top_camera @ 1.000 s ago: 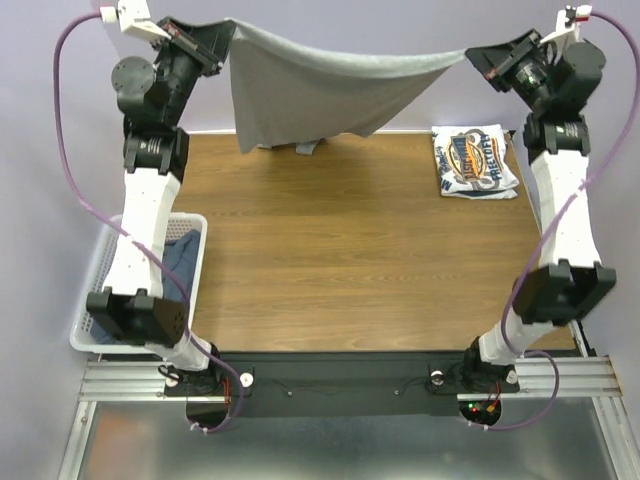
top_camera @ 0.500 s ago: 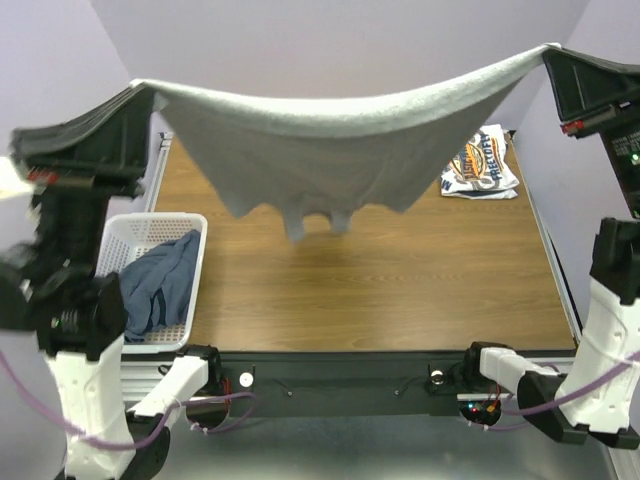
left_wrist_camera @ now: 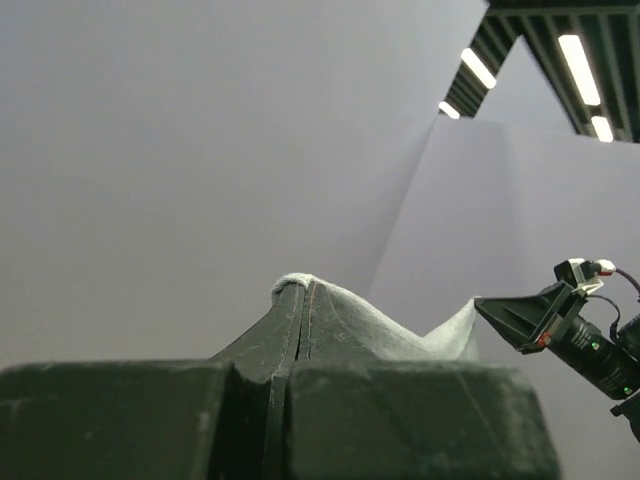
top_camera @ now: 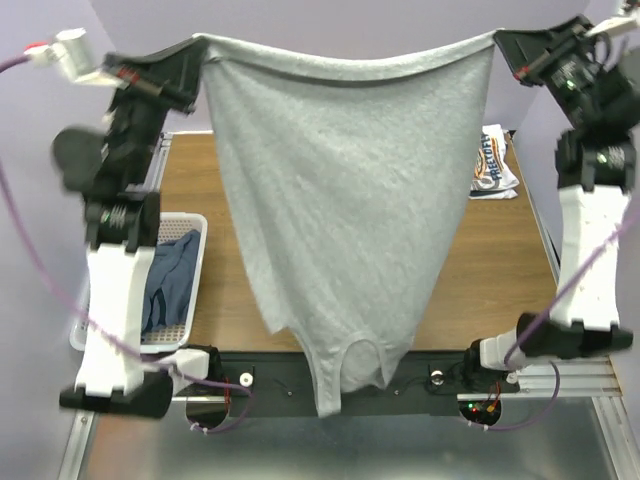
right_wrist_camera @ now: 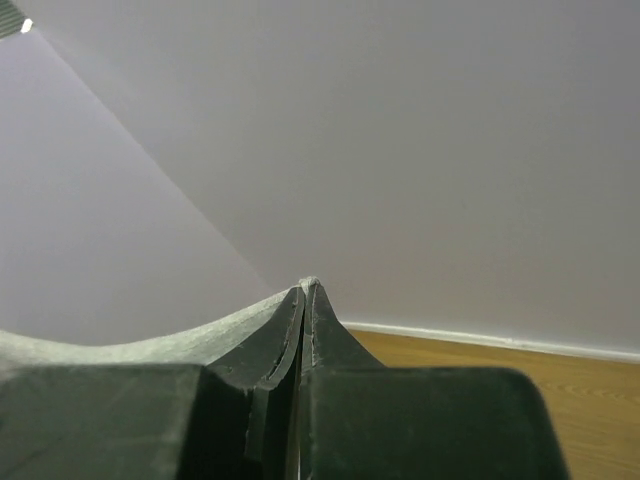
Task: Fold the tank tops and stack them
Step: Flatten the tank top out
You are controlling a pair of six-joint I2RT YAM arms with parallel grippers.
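Note:
The light grey tank top (top_camera: 340,200) hangs spread between both grippers, high above the table, its straps dangling low over the near edge. My left gripper (top_camera: 203,47) is shut on its left hem corner (left_wrist_camera: 292,285). My right gripper (top_camera: 497,40) is shut on its right hem corner (right_wrist_camera: 308,284) and also shows in the left wrist view (left_wrist_camera: 482,305). The white tank top with the blue-and-orange logo (top_camera: 497,165) lies folded at the table's far right, partly hidden by the hanging cloth. The dark slate blue tank top (top_camera: 170,280) lies crumpled in the basket.
A white plastic lattice basket (top_camera: 188,222) stands off the table's left edge. The wooden table (top_camera: 490,270) is largely hidden behind the hanging cloth. Purple-grey walls close the back and sides.
Both arms have swung and lifted, and the grey tank top, earlier bunched and sagging, now hangs full length toward the near edge.

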